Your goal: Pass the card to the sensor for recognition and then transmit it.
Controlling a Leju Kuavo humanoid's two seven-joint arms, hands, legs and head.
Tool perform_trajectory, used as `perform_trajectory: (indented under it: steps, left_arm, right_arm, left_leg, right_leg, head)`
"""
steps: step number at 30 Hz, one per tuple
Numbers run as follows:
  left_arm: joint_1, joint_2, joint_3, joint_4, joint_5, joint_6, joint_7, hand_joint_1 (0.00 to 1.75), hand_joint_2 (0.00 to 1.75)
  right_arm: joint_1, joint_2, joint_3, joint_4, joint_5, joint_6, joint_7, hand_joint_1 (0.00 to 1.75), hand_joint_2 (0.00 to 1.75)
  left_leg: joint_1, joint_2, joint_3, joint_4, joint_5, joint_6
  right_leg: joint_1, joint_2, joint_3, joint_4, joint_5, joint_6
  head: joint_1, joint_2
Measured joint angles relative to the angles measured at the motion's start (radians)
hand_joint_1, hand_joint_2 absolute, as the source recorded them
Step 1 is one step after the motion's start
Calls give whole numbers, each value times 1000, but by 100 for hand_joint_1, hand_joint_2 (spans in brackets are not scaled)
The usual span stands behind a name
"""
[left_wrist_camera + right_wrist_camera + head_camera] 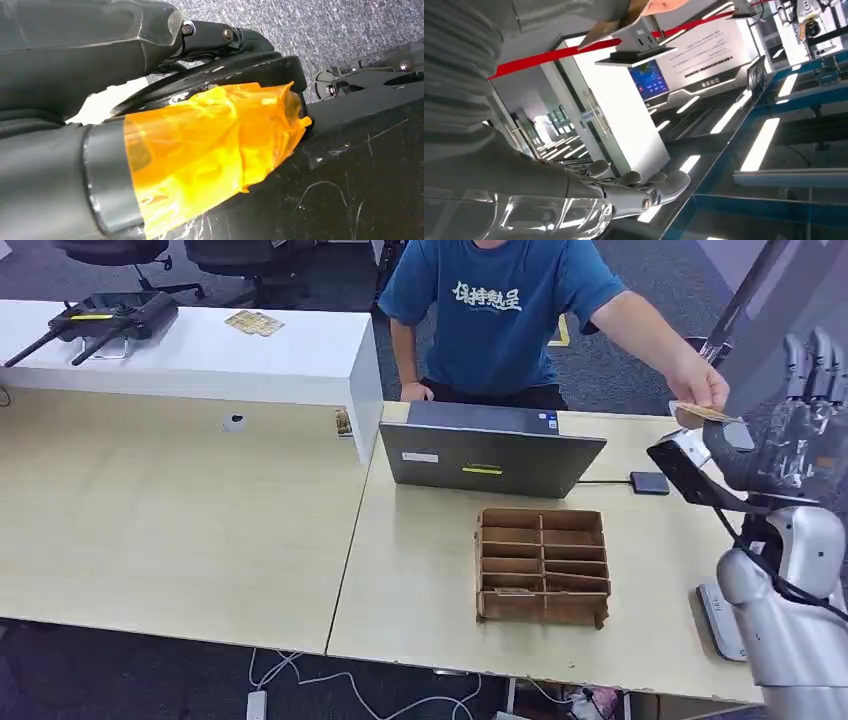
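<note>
Reaching across the pale wooden table [200,530] from the upper middle of the head view, a person in a blue printed T-shirt [500,310] holds a thin tan card [705,412] at the upper right of the frame. It sits just left of the robot's raised right hand [800,430], evidently offered for a handover. That silver-and-dark right hand stands fingers-up at the right edge and grips nothing. In the right wrist view its fingers [649,187] lie extended and only slightly curled, a posture suited to receiving a flat object. A small dark flat pad [650,482], cabled towards the grey open laptop [490,450] at centre, lies on the table just right of the laptop; it is judged to be the sensor, though this cannot be confirmed. A brown compartmented wooden tray [543,565] occupies the lower centre, possibly the card's destination. Whether the left hand is open or closed cannot be told; its wrist view shows an orange film wrapping [210,150] on dark parts.
</note>
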Motion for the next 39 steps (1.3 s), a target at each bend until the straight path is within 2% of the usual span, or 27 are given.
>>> perform_trajectory:
  steps: [33,36,39]
  left_arm:
    - [0,-3,0,0,15,2,-8,0,0]
    - [0,-3,0,0,17,2,-8,0,0]
    - [0,-3,0,0,23,2,-10,0,0]
  right_arm:
    - [1,0,2,26,-14,32,-12,175,175]
    - [1,0,2,30,-36,42,-13,175,175]
    - [1,2,2,37,-108,64,-27,175,175]
  left_leg:
    - [0,0,0,0,0,0]
    - [0,0,-1,0,0,0]
    - [0,0,-1,0,0,0]
  right_leg:
    - [0,0,0,0,0,0]
    - [0,0,0,0,0,0]
    - [0,0,0,0,0,0]
  head:
    - [0,0]
    - [0,0]
    - [0,0]
